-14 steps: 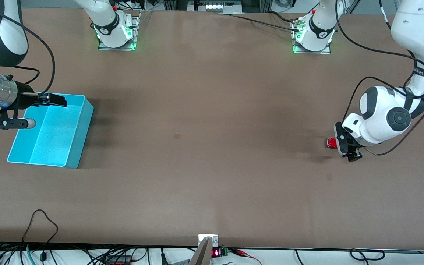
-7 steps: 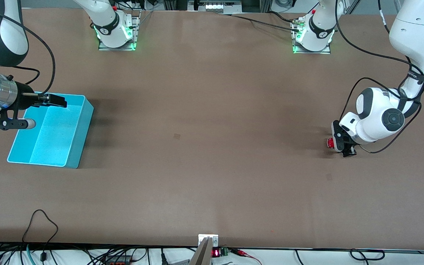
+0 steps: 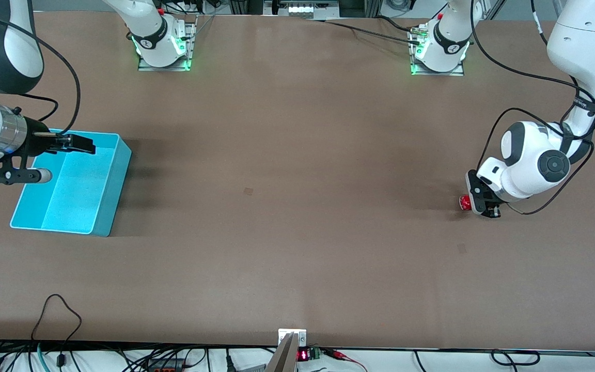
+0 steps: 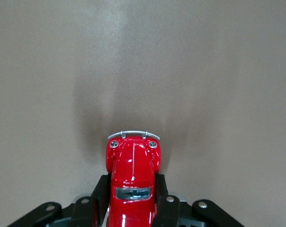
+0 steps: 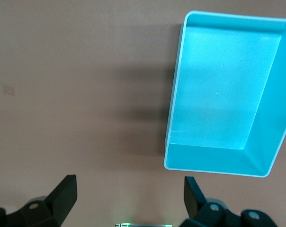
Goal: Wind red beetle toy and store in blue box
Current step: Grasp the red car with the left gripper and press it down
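The red beetle toy [image 3: 465,202] rests on the brown table near the left arm's end. My left gripper [image 3: 478,205] is down at the table and shut on it. In the left wrist view both black fingers [image 4: 101,190] press the sides of the beetle toy [image 4: 133,165], and its silvery bumper points away from the left gripper [image 4: 132,187]. The blue box [image 3: 78,186] stands empty at the right arm's end. My right gripper [image 3: 84,145] hangs open over the box's edge that lies farther from the front camera. The right wrist view shows the right gripper [image 5: 129,191] with nothing between its fingers and the blue box [image 5: 223,90] off to one side.
The two arm bases [image 3: 163,49] [image 3: 438,51] stand along the table edge farthest from the front camera. A small metal bracket [image 3: 291,337] and cables [image 3: 57,310] sit at the nearest edge. Bare brown tabletop separates the toy from the box.
The left gripper's fingers have closed from open onto the red beetle toy, and its wrist has settled a little lower. The right arm has barely moved.
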Motion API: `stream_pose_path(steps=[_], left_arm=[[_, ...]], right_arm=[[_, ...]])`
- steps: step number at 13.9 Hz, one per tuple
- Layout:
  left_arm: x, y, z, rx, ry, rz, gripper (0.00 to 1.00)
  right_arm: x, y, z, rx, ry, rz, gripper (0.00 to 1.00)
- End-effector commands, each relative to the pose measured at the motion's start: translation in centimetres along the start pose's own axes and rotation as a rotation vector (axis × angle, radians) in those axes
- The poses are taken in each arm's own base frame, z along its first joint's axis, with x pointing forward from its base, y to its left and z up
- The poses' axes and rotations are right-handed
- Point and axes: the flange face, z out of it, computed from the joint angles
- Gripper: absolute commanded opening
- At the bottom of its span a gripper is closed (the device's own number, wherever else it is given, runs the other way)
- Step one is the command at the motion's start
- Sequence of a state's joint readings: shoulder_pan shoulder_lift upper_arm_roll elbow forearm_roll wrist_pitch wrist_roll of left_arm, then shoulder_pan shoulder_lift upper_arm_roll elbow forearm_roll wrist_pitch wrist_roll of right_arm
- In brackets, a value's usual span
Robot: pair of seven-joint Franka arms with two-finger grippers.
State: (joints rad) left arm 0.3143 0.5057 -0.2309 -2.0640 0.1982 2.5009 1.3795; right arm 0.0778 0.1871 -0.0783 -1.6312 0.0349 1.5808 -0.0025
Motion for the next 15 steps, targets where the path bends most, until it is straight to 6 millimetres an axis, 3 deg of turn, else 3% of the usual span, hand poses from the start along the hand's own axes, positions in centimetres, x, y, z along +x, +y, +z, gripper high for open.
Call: stream_pose_path(steps=[1,5,10,13,15], left_arm=[[-0.1,0.5,-0.4,-0.003,-0.012,-0.004,0.07],[-0.6,0.5,0.1,-0.011,-0.011,0.044,0.07],[-6.6,0.5,0.7,-0.015,-0.001,0.082,0.07],[-8.7,0.6,1.2,-0.019,0.006,0.101,0.07],[-12.3,0.9,1.2,-0.013,0.009,0.097,0.07]], right_arm=[[-0.6,0.0,0.9,0.022,-0.016,-0.003,1.00],[-1.1,0.4,4.6,0.024,-0.002,0.002,1.00],[-2.2,0.0,9.6,0.018,0.003,-0.073,1.00],[-2.5,0.2,12.3,0.016,0.037,-0.111,1.00],[-2.2,-0.2,14.0,0.009,0.085,-0.119,1.00]])
